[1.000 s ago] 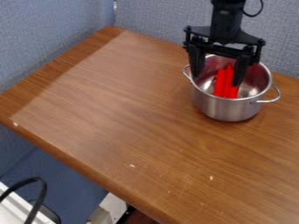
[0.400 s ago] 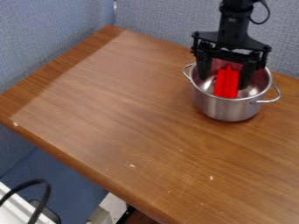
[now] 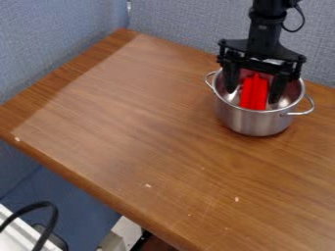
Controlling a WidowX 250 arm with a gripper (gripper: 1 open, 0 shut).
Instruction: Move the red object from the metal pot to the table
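Note:
The metal pot (image 3: 261,110) stands on the table (image 3: 131,127) at the right, shiny, with small side handles. Inside it the red object (image 3: 254,91) stands upright, leaning toward the back wall. My gripper (image 3: 260,89) hangs straight down over the pot with its black fingers reaching into it. The jaws are open, one finger on each side of the red object, with gaps showing. The bottom of the red object is hidden by the pot's wall.
A blue fabric wall rises behind the table. The table's front edge runs diagonally at lower left, with a black cable looping over white equipment in the corner. Bare wood stretches left and in front of the pot.
The gripper has shifted slightly to the right and settled around the red object. Its jaws have stayed open. The pot has not moved.

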